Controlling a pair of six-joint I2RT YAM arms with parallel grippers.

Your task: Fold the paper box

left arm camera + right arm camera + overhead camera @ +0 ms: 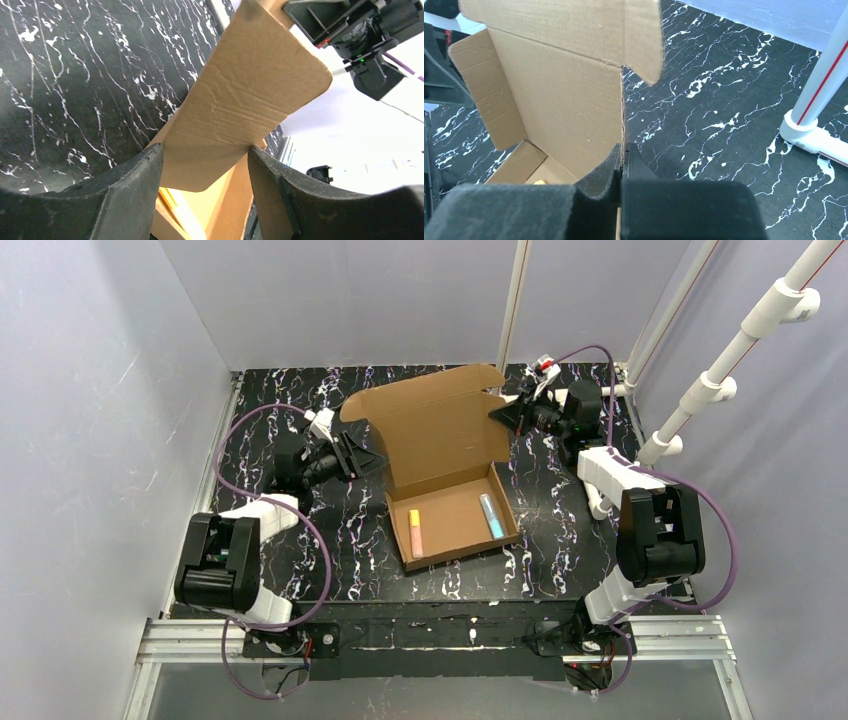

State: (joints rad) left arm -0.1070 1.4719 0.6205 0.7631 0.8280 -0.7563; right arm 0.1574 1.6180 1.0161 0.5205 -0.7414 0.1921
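The paper box (440, 430) is brown cardboard. Its tray lies mid-table and its lid stands raised at the back. An orange marker (415, 532) and a blue marker (491, 516) lie in the tray. My left gripper (368, 455) is at the lid's left edge. In the left wrist view its jaws (205, 150) are part open, with the lid's rounded side flap (245, 100) face-on between the fingers. My right gripper (503, 412) is at the lid's right edge. In the right wrist view it (624, 147) is shut on the edge of the lid panel (559, 90).
The table is black marble-patterned (560, 540), with grey walls to the left and back. White pipes (740, 350) stand at the right, and a pipe foot (809, 135) sits near my right gripper. The right arm's wrist (370, 30) shows beyond the flap.
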